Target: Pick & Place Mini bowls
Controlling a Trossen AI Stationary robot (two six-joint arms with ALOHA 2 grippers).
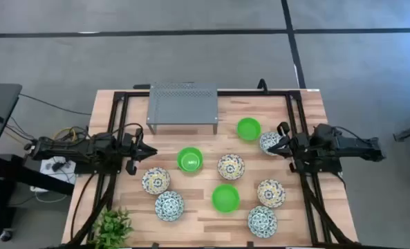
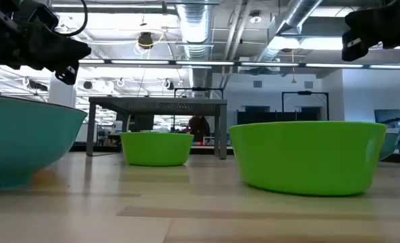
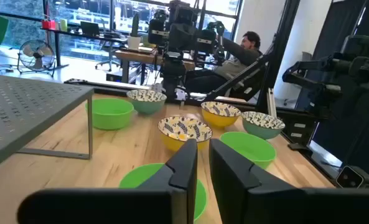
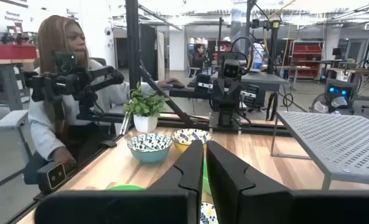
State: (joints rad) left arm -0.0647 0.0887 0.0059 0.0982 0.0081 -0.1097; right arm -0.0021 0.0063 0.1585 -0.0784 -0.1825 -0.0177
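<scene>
Nine mini bowls (image 1: 230, 167) scattered mid-frame on the table (image 1: 115, 117), none held. Left gripper (image 1: 151, 150) and right gripper (image 1: 269, 150) both narrow, empty. Risk: closed fingers descending, knocking tightly clustered bowls instead of straddling a rim.

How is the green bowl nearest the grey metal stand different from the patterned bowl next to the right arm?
The green bowl is plain bright green, while the patterned bowl is blue and white. The green bowl lies fully in the open; the patterned bowl is partly covered by the right tool above it. The green bowl sits closer to the grey metal stand. Both look round, upright and similar in size.
</scene>
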